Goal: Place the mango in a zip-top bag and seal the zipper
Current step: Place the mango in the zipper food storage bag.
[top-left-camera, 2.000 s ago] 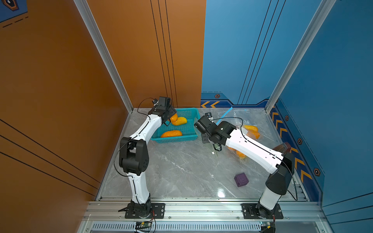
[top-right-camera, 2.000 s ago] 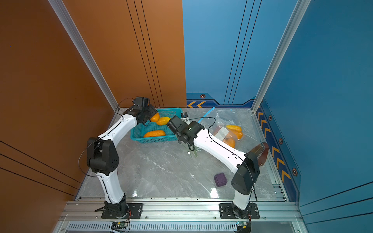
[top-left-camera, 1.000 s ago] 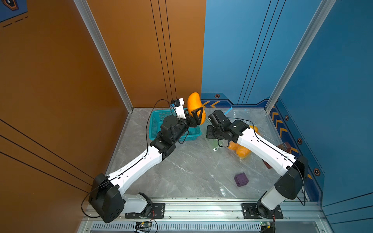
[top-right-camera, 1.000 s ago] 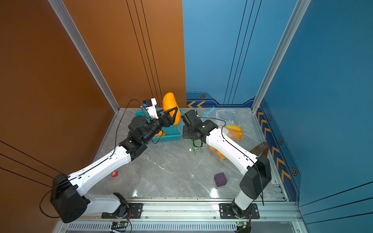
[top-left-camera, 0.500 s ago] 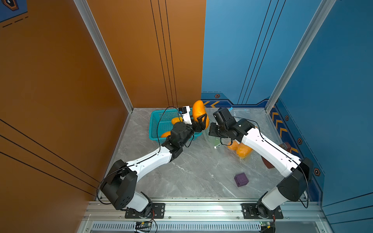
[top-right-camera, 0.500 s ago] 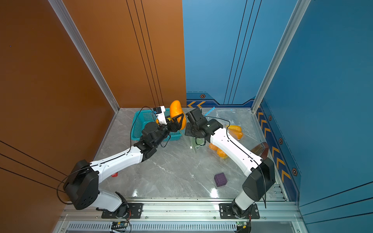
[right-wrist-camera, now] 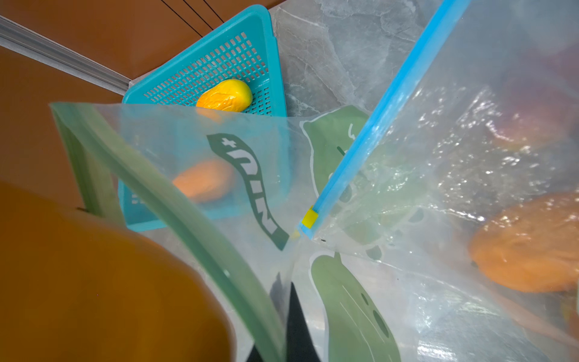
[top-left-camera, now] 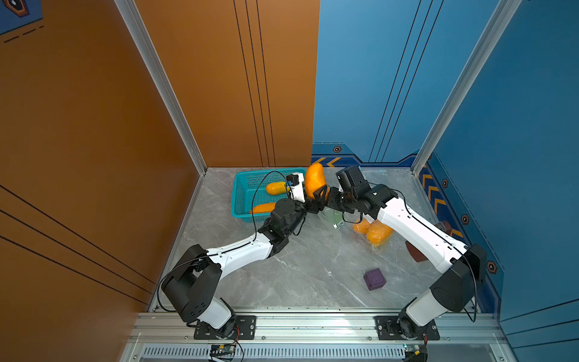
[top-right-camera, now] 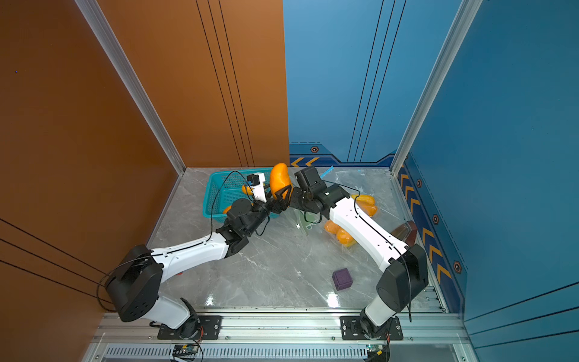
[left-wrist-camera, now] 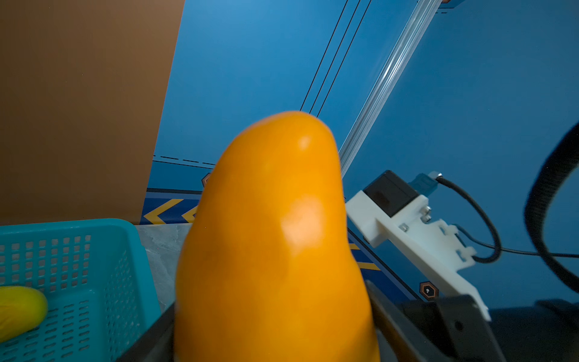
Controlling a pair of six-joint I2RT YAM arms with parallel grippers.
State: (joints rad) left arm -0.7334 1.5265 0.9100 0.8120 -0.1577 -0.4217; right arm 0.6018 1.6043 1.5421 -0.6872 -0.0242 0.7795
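My left gripper [top-left-camera: 318, 196] [top-right-camera: 282, 196] is shut on an orange mango [top-left-camera: 314, 183] [top-right-camera: 279, 179] and holds it upright, above the table beside the basket. In the left wrist view the mango [left-wrist-camera: 275, 250] fills the space between the dark fingers [left-wrist-camera: 387, 322]. My right gripper [top-left-camera: 332, 200] [right-wrist-camera: 282, 348] is shut on the green zipper rim [right-wrist-camera: 188, 219] of a translucent zip-top bag [top-left-camera: 334, 217] [top-right-camera: 305, 220] with green print. It lifts that rim, and the bag hangs down to the table. The mango [right-wrist-camera: 94, 282] sits right against the rim, outside the bag.
A teal basket [top-left-camera: 240, 196] [right-wrist-camera: 194, 47] at the back holds two more mangoes [top-left-camera: 275, 188]. A second clear bag with a blue zipper [right-wrist-camera: 391, 109] lies under the right arm with orange fruit [top-left-camera: 374, 231] inside. A purple cube [top-left-camera: 374, 279] sits front right, and a brown object [top-left-camera: 415, 252] lies by the right wall.
The left arm has swung up and to the right with the mango, bringing it up to the right gripper and the lifted bag rim. The right gripper has kept its hold.
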